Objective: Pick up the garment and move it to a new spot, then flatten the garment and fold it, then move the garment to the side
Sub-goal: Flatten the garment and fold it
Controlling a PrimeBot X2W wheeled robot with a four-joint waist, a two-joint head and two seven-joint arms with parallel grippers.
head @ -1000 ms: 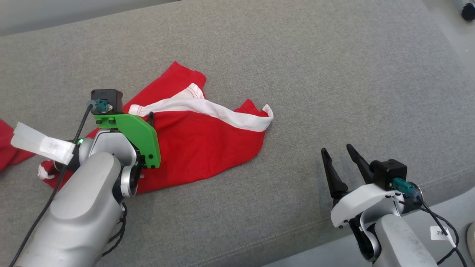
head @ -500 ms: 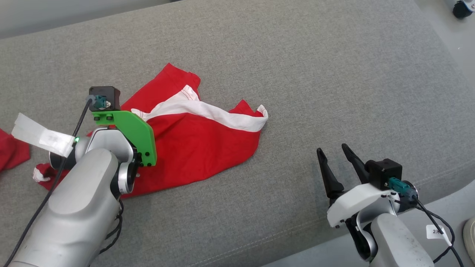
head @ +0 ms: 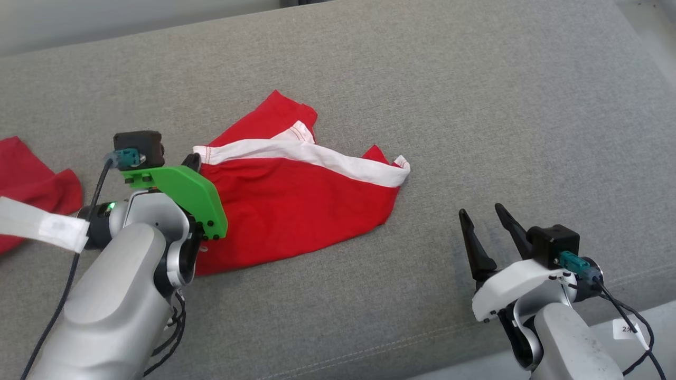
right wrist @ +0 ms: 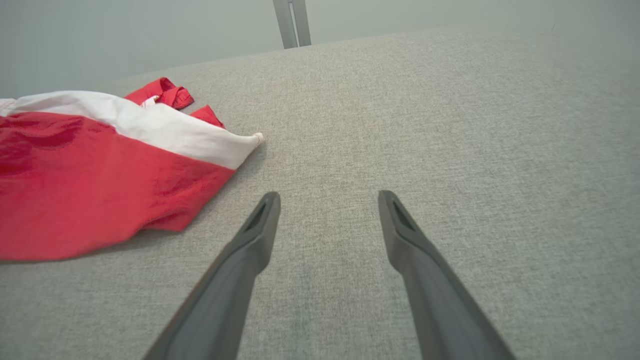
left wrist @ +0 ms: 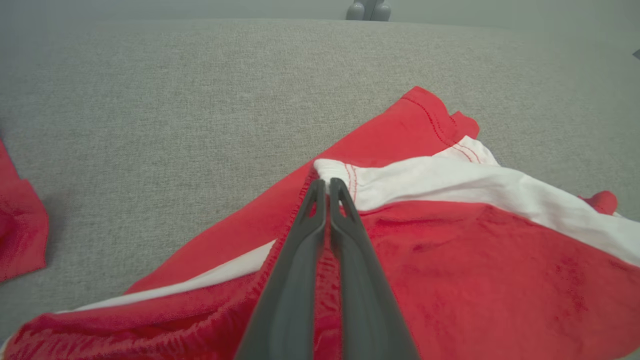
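Note:
The garment [head: 296,206] is red with a white band and lies crumpled on the grey cushion [head: 475,105]. My left gripper [head: 191,161] is shut on it at the left end of the white band. In the left wrist view the two fingers press together [left wrist: 325,186] with red cloth [left wrist: 475,260] pinched between them. My right gripper [head: 481,211] stands open near the cushion's front right, apart from the garment. The right wrist view shows its spread fingers [right wrist: 327,200] over bare cushion, with the garment [right wrist: 75,190] off to the left.
Another red cloth [head: 31,169] lies at the cushion's left edge, also seen as red cloth [left wrist: 20,225] in the left wrist view. A white tape tag [head: 42,224] hangs on the left arm's cable. The cushion's front edge [head: 369,348] runs close to both arms.
My left gripper has shut on the garment at the end of its white band. The whole picture has shifted right, and the garment appears somewhat further right with it. The right gripper stays open.

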